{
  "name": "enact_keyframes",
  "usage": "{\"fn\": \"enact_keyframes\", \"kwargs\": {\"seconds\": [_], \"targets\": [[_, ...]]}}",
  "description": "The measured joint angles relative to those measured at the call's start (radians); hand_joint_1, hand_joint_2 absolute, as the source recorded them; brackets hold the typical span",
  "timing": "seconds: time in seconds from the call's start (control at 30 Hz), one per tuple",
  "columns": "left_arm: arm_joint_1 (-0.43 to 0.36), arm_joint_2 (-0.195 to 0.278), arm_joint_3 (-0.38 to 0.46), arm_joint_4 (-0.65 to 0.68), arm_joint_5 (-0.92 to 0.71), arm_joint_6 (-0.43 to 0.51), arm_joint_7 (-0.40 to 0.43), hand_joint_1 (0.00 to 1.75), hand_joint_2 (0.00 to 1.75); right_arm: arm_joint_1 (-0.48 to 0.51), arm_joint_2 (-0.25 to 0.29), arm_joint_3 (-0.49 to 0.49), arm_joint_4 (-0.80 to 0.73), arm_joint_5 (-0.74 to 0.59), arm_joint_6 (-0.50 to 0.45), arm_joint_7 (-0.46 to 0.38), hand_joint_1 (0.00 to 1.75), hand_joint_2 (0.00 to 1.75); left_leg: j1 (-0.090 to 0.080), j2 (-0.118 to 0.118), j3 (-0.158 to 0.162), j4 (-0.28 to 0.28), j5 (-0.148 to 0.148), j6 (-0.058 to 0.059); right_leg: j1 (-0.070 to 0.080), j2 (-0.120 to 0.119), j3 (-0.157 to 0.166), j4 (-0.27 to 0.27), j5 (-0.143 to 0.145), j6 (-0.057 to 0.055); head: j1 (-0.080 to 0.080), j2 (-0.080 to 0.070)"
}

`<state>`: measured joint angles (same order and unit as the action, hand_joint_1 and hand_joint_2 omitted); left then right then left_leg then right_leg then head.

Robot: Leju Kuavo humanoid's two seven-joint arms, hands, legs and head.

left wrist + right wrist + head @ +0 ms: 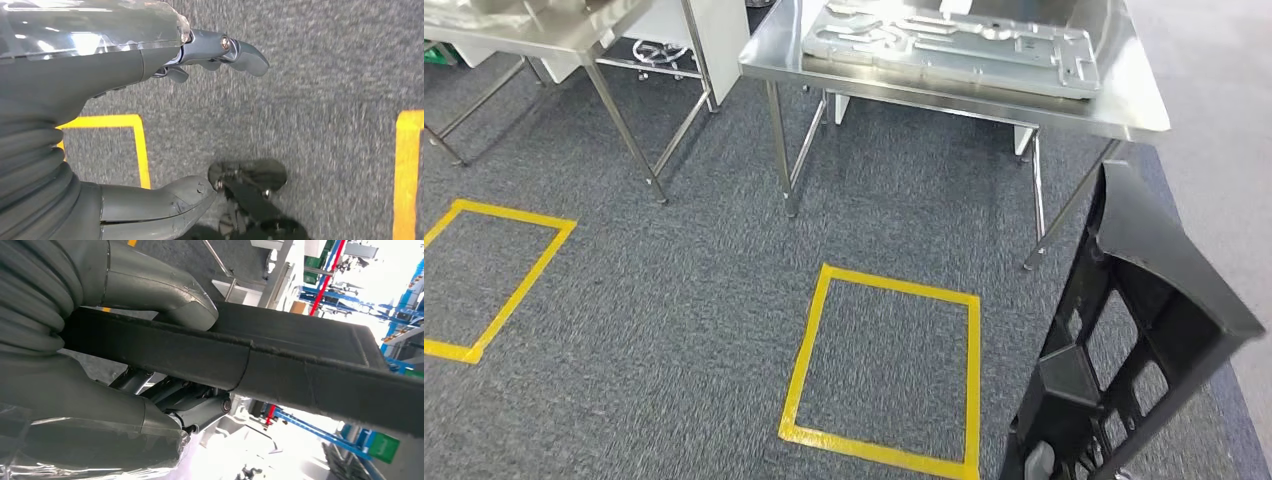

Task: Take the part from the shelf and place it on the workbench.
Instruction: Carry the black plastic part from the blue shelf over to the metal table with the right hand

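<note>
- The black part — a ribbed, open-framed plastic piece — stands tilted at the lower right of the head view, above the grey carpet and just short of the workbench.
- In the right wrist view the right hand grips the part: the thick thumb lies on one face of its long black edge, and the darker fingers wrap the opposite face, so the edge runs between them.
- The left hand holds nothing; its thumb and fingers are apart over the carpet.
- The part's lower end is cut off by the head view's bottom edge, and the right hand's fingertips are hidden behind the part.
- A flat grey metal panel lies on the workbench, its far side cut off by the frame.
- Counted: one black part, two steel tables — the workbench and another table to its left — and two yellow taped squares on the carpet.
</note>
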<state>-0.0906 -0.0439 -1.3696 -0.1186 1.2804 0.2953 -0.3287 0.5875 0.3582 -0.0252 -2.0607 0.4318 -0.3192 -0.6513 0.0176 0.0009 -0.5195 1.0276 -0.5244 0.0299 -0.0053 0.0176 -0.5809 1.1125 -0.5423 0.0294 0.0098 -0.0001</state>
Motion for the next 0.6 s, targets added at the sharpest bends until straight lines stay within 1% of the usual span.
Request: {"fn": "enact_keyframes", "kwargs": {"seconds": [0.03,0.07,0.1,0.13,0.17,0.2,0.23,0.27,0.3,0.33,0.37,0.4,0.43,0.47,0.5,0.53,0.57,0.6], "targets": [[0.000,0.000,0.000,0.000,0.000,0.000,0.000,0.00,1.75,0.000,0.000,0.000,-0.001,0.002,0.000,0.000,1.75,1.75,0.000,0.001,0.004,0.000,-0.003,0.003,-0.001,-0.006,-0.034,0.058,-0.025,0.004,0.002,0.000],[0.001,0.000,-0.001,0.000,0.000,0.000,0.000,0.00,1.75,0.000,0.000,0.000,-0.002,0.003,-0.001,0.001,1.75,1.75,0.000,0.002,0.006,-0.001,-0.007,0.004,-0.003,-0.009,-0.075,0.121,-0.049,0.008,0.004,0.000],[0.002,0.001,-0.001,0.000,0.000,0.000,0.001,0.00,1.75,0.000,0.000,0.000,-0.002,0.004,-0.001,0.002,1.75,1.75,-0.001,0.003,0.011,-0.001,-0.012,0.004,-0.004,-0.010,-0.113,0.172,-0.062,0.010,0.004,0.000],[0.003,0.001,-0.001,0.000,0.000,0.000,0.002,0.00,1.75,0.000,0.000,0.000,-0.002,0.005,-0.002,0.004,1.75,1.75,-0.001,0.003,0.017,-0.001,-0.019,0.003,-0.005,-0.011,-0.137,0.194,-0.057,0.010,0.004,0.000],[0.003,0.001,-0.002,0.000,0.000,0.000,0.003,0.00,1.75,0.000,0.000,0.000,-0.002,0.008,-0.004,0.006,1.75,1.75,-0.001,0.003,0.026,-0.001,-0.026,0.002,-0.005,-0.012,-0.144,0.181,-0.034,0.007,0.004,0.000],[0.003,0.001,-0.002,0.000,0.000,0.000,0.004,0.00,1.75,0.000,0.000,0.001,-0.003,0.012,-0.006,0.010,1.75,1.75,-0.001,0.003,0.038,-0.001,-0.034,0.000,-0.004,-0.012,-0.133,0.132,0.006,0.002,0.004,0.000],[0.004,0.001,-0.003,0.000,-0.001,0.000,0.005,0.00,1.75,-0.001,0.000,0.002,-0.003,0.017,-0.010,0.016,1.75,1.75,-0.001,0.003,0.049,-0.002,-0.044,-0.002,-0.001,-0.015,-0.112,0.065,0.052,-0.005,0.004,0.000],[0.003,0.000,-0.003,0.000,-0.002,0.000,0.007,0.00,1.75,-0.003,0.000,0.005,-0.004,0.023,-0.017,0.026,1.75,1.75,-0.001,0.004,0.060,-0.004,-0.052,-0.005,0.003,-0.018,-0.094,0.010,0.078,-0.011,0.004,0.000],[0.002,0.000,-0.004,0.000,-0.003,-0.001,0.009,0.00,1.75,-0.007,0.000,0.008,-0.005,0.030,-0.026,0.037,1.75,1.75,0.000,0.005,0.067,-0.007,-0.060,-0.010,0.008,-0.021,-0.080,-0.031,0.089,-0.019,0.004,0.000],[0.002,-0.001,-0.005,0.000,-0.003,-0.001,0.012,0.00,1.75,-0.011,0.000,0.012,-0.005,0.038,-0.039,0.050,1.75,1.75,-0.001,0.007,0.077,-0.012,-0.064,-0.016,0.013,-0.023,-0.073,-0.051,0.089,-0.027,0.004,0.000],[0.001,-0.001,-0.007,0.000,-0.004,-0.002,0.015,0.00,1.75,-0.017,0.000,0.016,-0.005,0.048,-0.053,0.064,1.75,1.75,-0.002,0.009,0.088,-0.014,-0.062,-0.024,0.015,-0.022,-0.068,-0.056,0.078,-0.034,0.003,0.000],[0.000,-0.001,-0.010,0.000,-0.008,-0.004,0.018,0.00,1.75,-0.024,0.000,0.019,-0.006,0.059,-0.070,0.078,1.75,1.75,-0.002,0.011,0.097,-0.015,-0.060,-0.031,0.014,-0.020,-0.055,-0.067,0.080,-0.042,0.004,0.000],[-0.001,0.000,-0.014,0.000,-0.012,-0.005,0.020,0.00,1.75,-0.033,0.000,0.020,-0.006,0.073,-0.086,0.094,1.75,1.75,-0.003,0.011,0.103,-0.003,-0.056,-0.036,0.011,-0.018,-0.039,-0.078,0.083,-0.049,0.004,0.000],[-0.003,0.001,-0.020,0.000,-0.018,-0.007,0.022,0.00,1.75,-0.048,0.000,0.020,-0.005,0.089,-0.100,0.111,1.75,1.75,-0.004,0.009,0.094,0.027,-0.053,-0.039,0.008,-0.017,-0.021,-0.086,0.081,-0.055,0.002,0.000],[-0.006,0.003,-0.025,0.000,-0.023,-0.009,0.023,0.00,1.75,-0.067,0.000,0.020,-0.005,0.106,-0.112,0.131,1.75,1.75,-0.003,0.008,0.070,0.074,-0.060,-0.040,0.004,-0.015,-0.006,-0.092,0.078,-0.060,0.000,0.000],[-0.008,0.004,-0.030,0.000,-0.029,-0.011,0.024,0.00,1.75,-0.089,0.000,0.018,-0.004,0.125,-0.121,0.155,1.75,1.75,-0.002,0.006,0.033,0.135,-0.077,-0.041,0.004,-0.014,0.005,-0.096,0.071,-0.063,-0.002,0.000],[-0.010,0.004,-0.036,0.000,-0.034,-0.013,0.025,0.00,1.75,-0.116,0.000,0.017,-0.001,0.145,-0.130,0.182,1.75,1.75,-0.001,0.005,-0.012,0.194,-0.103,-0.042,0.004,-0.012,0.013,-0.097,0.063,-0.066,-0.004,0.000],[-0.010,0.005,-0.042,0.000,-0.040,-0.015,0.027,0.00,1.75,-0.144,-0.001,0.015,0.004,0.164,-0.140,0.210,1.75,1.75,-0.001,0.005,-0.053,0.238,-0.132,-0.045,0.004,-0.008,0.022,-0.097,0.055,-0.066,-0.005,0.000]]}}
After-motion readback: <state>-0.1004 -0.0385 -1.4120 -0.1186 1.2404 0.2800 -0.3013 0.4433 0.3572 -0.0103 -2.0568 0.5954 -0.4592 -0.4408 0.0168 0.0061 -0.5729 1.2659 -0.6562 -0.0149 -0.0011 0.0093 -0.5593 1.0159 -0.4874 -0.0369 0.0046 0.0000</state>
